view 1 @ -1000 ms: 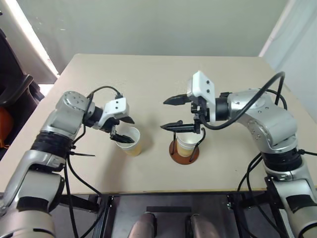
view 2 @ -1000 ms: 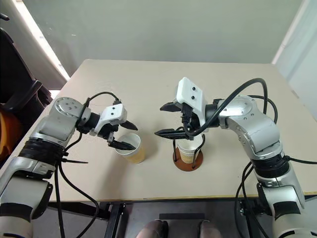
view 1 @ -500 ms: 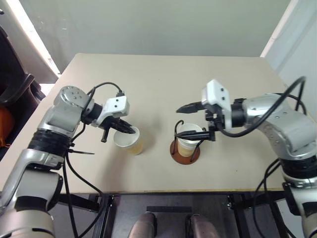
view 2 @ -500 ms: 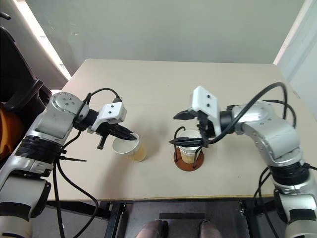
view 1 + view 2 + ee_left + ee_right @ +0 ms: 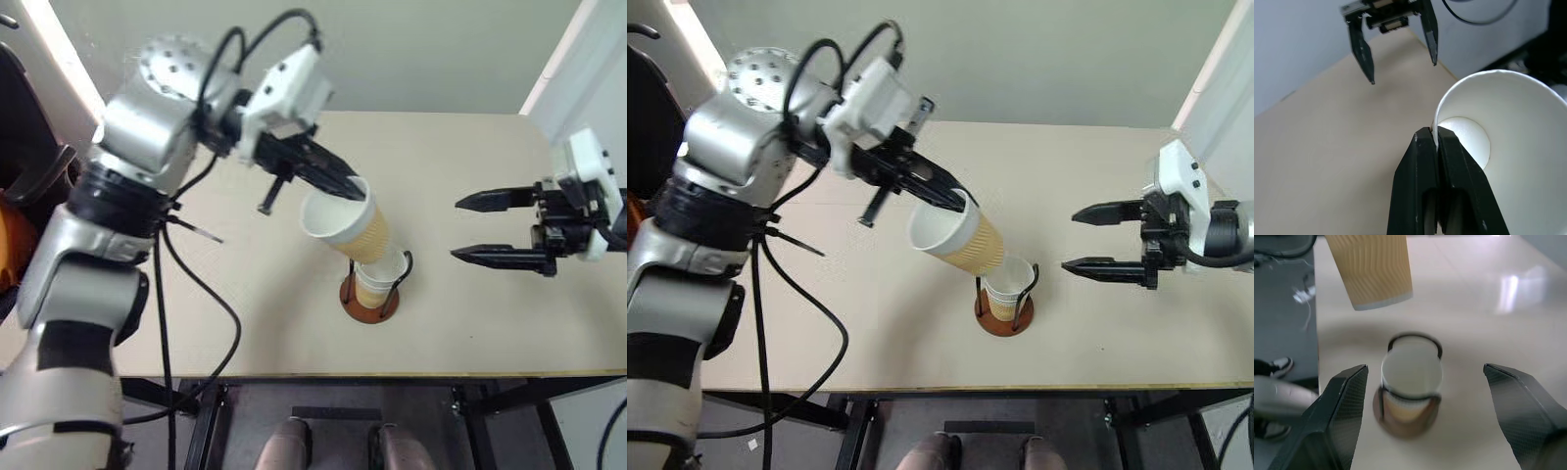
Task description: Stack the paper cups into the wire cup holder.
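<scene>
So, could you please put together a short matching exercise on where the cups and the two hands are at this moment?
Things:
1. Tilted paper cup
2. Cup in the wire cup holder
3. Left hand
4. Right hand

States:
A. open, off to the side
B. upright on the wooden base
C. shut on a cup's rim
D. lifted above the table

Pairs: 1-D, 2-B, 3-C, 4-A

No readable text, labels, brands, numbers or signs were seen. The paper cups [image 5: 345,224] carried plain ribbed sleeves, unprinted. The wire cup holder [image 5: 370,297] and the counter [image 5: 245,313] bore no markings.
</scene>
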